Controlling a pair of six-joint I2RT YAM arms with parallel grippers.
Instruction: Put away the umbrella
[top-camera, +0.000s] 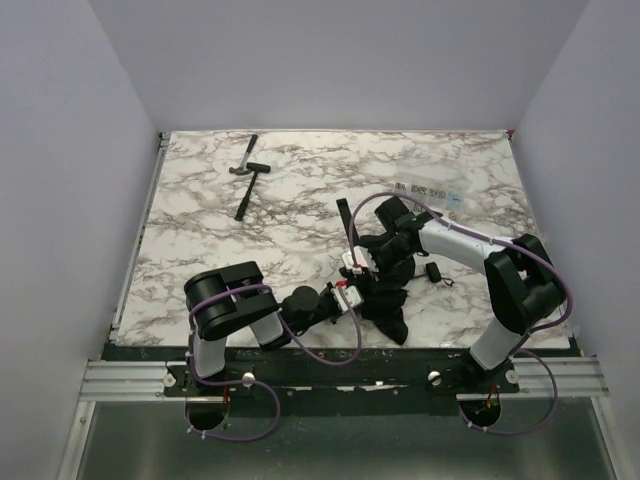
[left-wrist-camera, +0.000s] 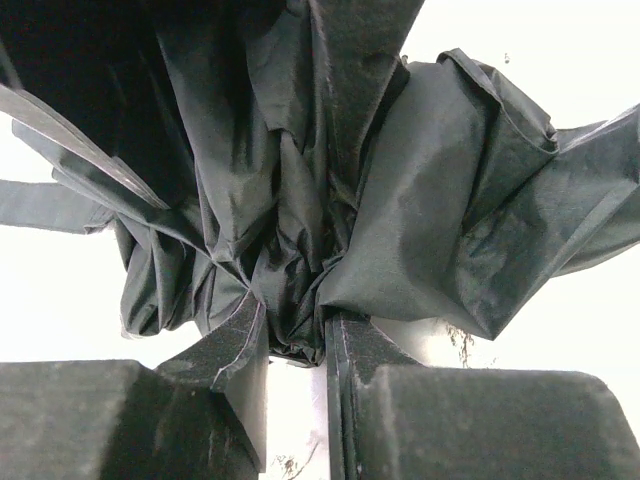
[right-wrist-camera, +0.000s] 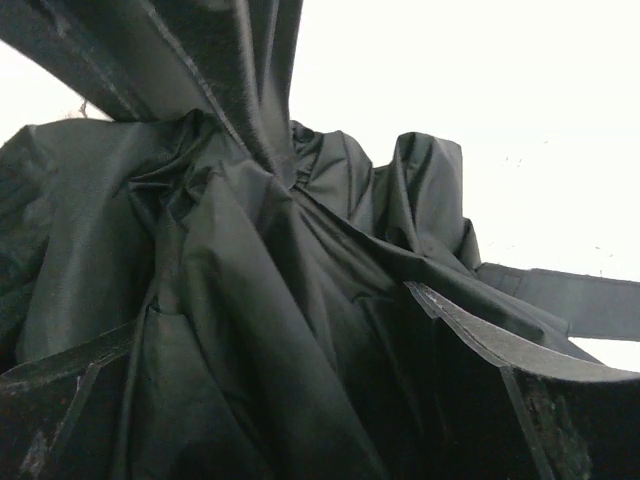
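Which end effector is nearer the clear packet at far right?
Right: the right end effector is at the umbrella's far side, toward the clear packet; the left end effector is at its near side.

Top view: even, diffuse overhead light, soft shadows. Wrist views: table (left-wrist-camera: 60, 290) blown out white; umbrella (left-wrist-camera: 420, 200) fabric underexposed.

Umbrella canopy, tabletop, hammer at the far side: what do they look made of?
The umbrella canopy: thin synthetic-looking fabric, matte black with slight sheen; it bunches in soft creases. The tabletop: white, grey-veined marble pattern, smooth; stone or printed laminate, cannot tell. The hammer: black handle, dark head, probably metal; too small to confirm.
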